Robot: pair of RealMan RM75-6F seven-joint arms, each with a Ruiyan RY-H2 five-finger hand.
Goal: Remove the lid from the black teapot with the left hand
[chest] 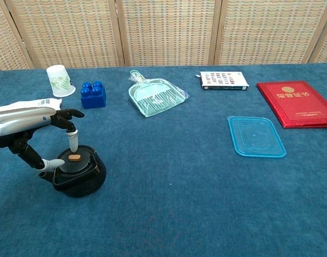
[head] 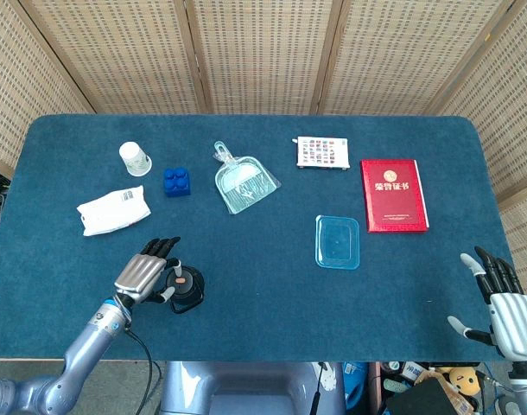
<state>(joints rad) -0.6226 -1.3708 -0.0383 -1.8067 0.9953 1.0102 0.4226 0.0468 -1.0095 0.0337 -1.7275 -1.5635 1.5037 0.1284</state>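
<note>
The lid (chest: 73, 160) sits on the squat black teapot (chest: 77, 179) near the table's (head: 272, 285) front left; it is round, dark, with a small orange knob. The left hand (chest: 32, 131) hovers over it, fingers spread, seemingly gripping nothing yet. Next: pinch the knob and lift straight up. The right hand (head: 505, 307) rests open.

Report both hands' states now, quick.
Left hand: open, fingers spread over the teapot lid, holding nothing yet.
Right hand: open, empty, at the table edge.
</note>
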